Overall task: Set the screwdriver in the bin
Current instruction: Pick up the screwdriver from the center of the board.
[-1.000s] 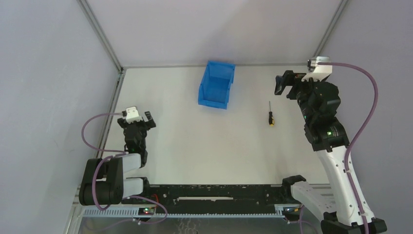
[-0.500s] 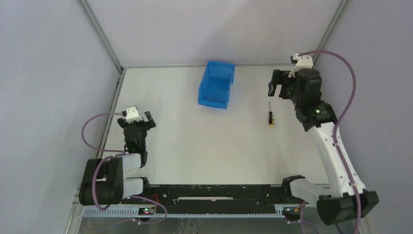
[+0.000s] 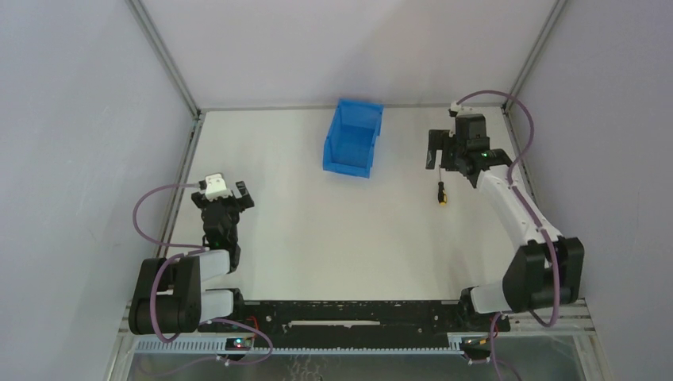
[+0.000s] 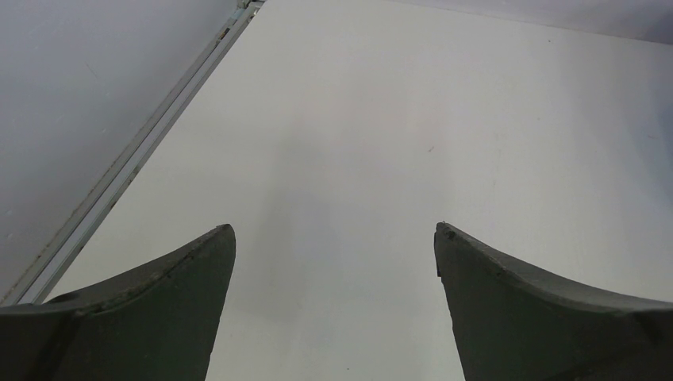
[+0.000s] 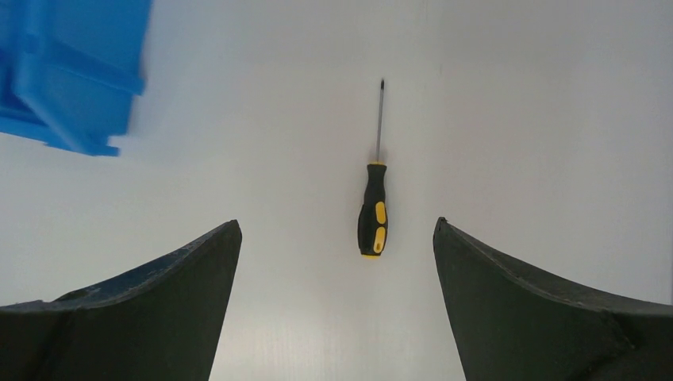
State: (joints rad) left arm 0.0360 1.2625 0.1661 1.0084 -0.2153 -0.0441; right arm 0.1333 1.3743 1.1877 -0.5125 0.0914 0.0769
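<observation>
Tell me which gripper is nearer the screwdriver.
Right. The right gripper hovers open over the handle end of the screwdriver. The left gripper is far off, on the other side of the bin.

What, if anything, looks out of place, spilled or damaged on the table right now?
Nothing stands out. The screwdriver lies flat and intact on the table, apart from the blue bin, which stands upright. The right pincer is open over the screwdriver, not touching it.
</observation>
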